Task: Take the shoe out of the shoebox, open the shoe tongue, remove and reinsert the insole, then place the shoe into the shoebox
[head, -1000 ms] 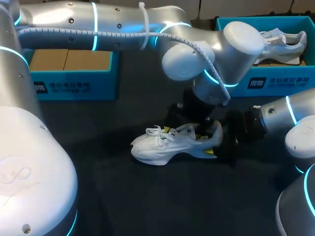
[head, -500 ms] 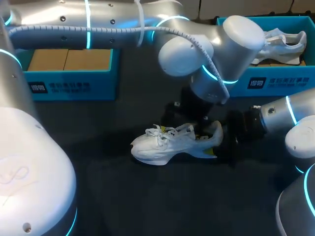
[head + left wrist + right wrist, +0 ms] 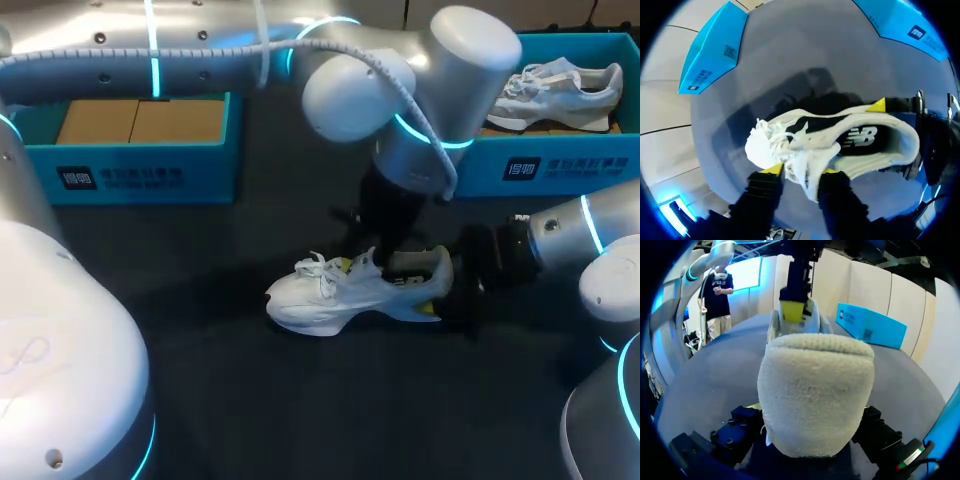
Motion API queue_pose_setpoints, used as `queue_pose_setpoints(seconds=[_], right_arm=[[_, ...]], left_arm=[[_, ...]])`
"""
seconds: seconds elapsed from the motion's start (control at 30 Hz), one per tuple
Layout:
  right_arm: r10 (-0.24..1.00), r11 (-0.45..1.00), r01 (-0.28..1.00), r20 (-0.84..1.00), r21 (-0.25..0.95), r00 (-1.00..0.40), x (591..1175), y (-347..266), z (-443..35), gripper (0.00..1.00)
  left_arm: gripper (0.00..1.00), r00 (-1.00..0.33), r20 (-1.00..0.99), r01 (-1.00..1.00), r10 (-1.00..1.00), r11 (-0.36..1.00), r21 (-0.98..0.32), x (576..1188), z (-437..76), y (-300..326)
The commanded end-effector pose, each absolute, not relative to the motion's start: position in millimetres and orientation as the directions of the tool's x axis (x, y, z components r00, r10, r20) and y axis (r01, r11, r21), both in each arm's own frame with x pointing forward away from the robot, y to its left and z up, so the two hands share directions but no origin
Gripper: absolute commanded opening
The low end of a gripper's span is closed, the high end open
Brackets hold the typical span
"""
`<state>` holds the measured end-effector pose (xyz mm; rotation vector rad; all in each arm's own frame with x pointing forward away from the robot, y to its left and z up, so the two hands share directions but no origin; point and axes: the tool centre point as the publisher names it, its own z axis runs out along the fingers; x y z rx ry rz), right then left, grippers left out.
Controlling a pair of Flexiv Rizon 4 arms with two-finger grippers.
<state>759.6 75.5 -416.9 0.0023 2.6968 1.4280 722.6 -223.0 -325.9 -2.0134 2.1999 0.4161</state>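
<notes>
Logged left arm (image 3: 400, 90) risen and swung back over the past second. Left hand (image 3: 801, 170) pinched on the shoe tongue (image 3: 807, 157), now drawn up off the laces. Reckon tongue-opening under way, insole next. Found right arm (image 3: 570, 235) low, right hand (image 3: 438, 290) clamped across the heel, bracing the shoe (image 3: 340, 295) on the table (image 3: 300, 400). Beyond right hand: blue shoebox (image 3: 560, 170) holding a second shoe (image 3: 555, 85). Well off from left hand: another blue box (image 3: 150, 175), brown cardboard (image 3: 140, 122) inside.
</notes>
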Motion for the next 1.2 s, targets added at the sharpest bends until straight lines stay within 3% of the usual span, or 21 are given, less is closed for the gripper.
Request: queue_pose_setpoints(seconds=[0.03, 0.53, 1.2], right_arm=[[0.045, 0.565, -0.041, -0.081, 0.824, -0.996, 759, 75, -417, 0.0], [0.045, 0.565, -0.041, -0.081, 0.824, -0.996, 759, 75, -417, 0.0], [0.045, 0.565, -0.041, -0.081, 0.824, -0.996, 759, 75, -417, 0.0]], left_arm=[[0.0, -0.106, -0.227, -0.989, -0.968, 0.08, 0.122, 723, -317, -210], [0.0, -0.152, -0.138, -0.981, -0.979, 0.133, 0.142, 716, -297, -181], [0.0, -0.156, -0.152, -0.986, -0.976, 0.144, 0.087, 724, -349, -129]])
